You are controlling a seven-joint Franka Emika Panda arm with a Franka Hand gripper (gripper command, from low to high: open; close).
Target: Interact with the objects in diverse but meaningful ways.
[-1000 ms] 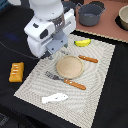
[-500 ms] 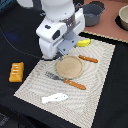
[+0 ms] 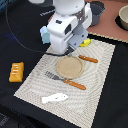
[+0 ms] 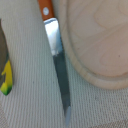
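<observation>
Exterior view: the arm (image 3: 67, 25) has swung toward this view's right over the last second, and now hangs low over the far end of the placemat (image 3: 35, 82), hiding most of what lies under it. More than half of the banana (image 3: 86, 43) shows past its housing. The round wooden plate (image 3: 69, 67) sits mid-mat, with a knife (image 3: 89, 59) beyond it and a fork (image 3: 65, 80) on its near side. The white fish (image 3: 54, 98) lies at the mat's near edge; the orange block (image 3: 16, 71) rests off the mat on the dark tabletop (image 3: 107, 107). The pale blue cup (image 3: 44, 34) peeks out behind the arm, and the grey pot (image 3: 96, 9) stands further back. The tool itself shows below the housing here.

Wrist view: the camera looks straight down on the knife (image 4: 56, 50), blade beside the plate's (image 4: 100, 40) rim, with the banana's (image 4: 5, 77) tip at the edge. No fingers show, but the tool is open and holding nothing.

The move suggests the knife or banana is the next target; nothing looks grasped yet.
</observation>
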